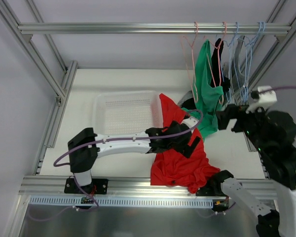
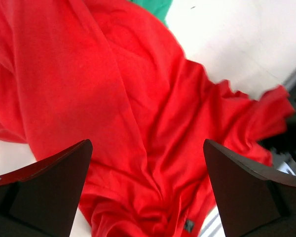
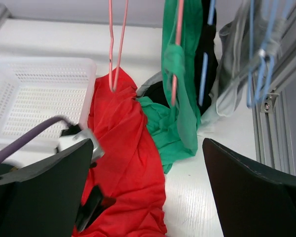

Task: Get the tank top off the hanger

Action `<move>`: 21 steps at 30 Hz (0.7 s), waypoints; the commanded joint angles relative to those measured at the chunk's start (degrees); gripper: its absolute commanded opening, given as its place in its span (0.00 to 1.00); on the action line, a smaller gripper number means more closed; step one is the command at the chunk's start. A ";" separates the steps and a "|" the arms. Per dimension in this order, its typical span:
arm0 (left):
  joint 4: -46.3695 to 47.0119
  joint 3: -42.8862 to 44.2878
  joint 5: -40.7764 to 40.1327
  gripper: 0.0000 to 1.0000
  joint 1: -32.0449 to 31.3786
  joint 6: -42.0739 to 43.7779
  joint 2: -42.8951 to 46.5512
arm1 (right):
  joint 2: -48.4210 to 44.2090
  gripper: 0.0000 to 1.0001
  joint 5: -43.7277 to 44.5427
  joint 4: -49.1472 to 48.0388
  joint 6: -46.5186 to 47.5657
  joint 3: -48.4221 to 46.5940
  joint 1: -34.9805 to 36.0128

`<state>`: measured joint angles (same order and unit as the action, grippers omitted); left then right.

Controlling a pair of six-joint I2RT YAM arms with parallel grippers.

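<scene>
The red tank top (image 1: 180,165) lies crumpled on the table, its upper end beside the basket's right rim. It also shows in the left wrist view (image 2: 138,98) and the right wrist view (image 3: 126,148). A bare pink hanger (image 3: 117,44) hangs with its lower tip at the red top's upper end; I cannot tell whether they touch. A green tank top (image 1: 207,94) hangs on another pink hanger (image 3: 177,49). My left gripper (image 1: 193,143) is open just above the red top (image 2: 145,148). My right gripper (image 1: 231,118) is open and empty beside the green top (image 3: 148,148).
A white mesh basket (image 1: 123,95) stands on the table at mid-left. Black and grey garments on blue hangers (image 1: 241,54) hang from the top rail (image 1: 113,28) at the right. Aluminium frame posts run along both sides.
</scene>
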<state>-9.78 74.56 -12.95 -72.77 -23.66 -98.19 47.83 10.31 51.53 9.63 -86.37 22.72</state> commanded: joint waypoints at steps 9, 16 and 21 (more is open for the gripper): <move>-11.05 5.86 -2.35 0.93 -1.23 -13.25 -16.23 | -15.31 0.99 0.95 6.48 -0.49 3.05 -0.31; -11.05 5.42 -1.28 0.14 -2.28 -15.80 -18.36 | -16.37 0.99 -1.34 3.85 -0.93 5.42 -0.22; -12.45 2.17 -4.71 0.00 -2.99 -14.67 -6.53 | -16.46 1.00 -0.64 3.14 -0.49 5.95 -0.13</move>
<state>-19.25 78.56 -15.66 -74.65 -37.76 -114.52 31.79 9.76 57.47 9.02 -80.20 22.68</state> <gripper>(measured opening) 0.030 0.993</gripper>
